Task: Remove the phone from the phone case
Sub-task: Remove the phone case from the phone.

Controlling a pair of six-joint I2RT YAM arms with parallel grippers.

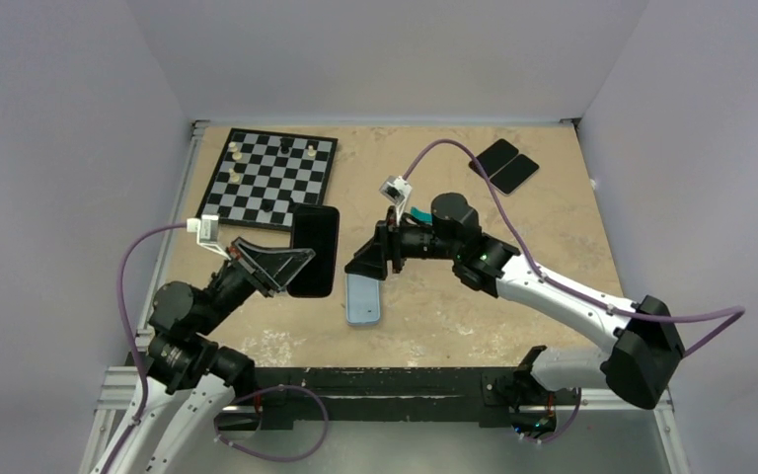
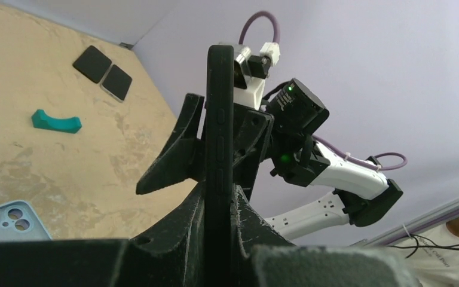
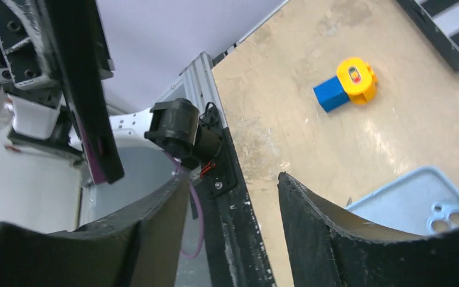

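Note:
My left gripper (image 1: 294,261) is shut on a black phone (image 1: 314,250) and holds it up off the table, edge-on in the left wrist view (image 2: 220,131). The light blue phone case (image 1: 362,299) lies empty on the table, camera cutout showing; it also shows in the left wrist view (image 2: 6,222) and the right wrist view (image 3: 412,203). My right gripper (image 1: 367,263) is open and empty, high above the case's far end and to the right of the phone. Its fingers (image 3: 317,227) hold nothing between them.
A chessboard (image 1: 274,178) with a few pieces lies at the back left. Two dark flat slabs (image 1: 504,165) lie at the back right. A teal curved piece (image 2: 57,121) sits near the right arm. A blue and yellow toy (image 3: 348,84) lies between the chessboard and the table's front edge.

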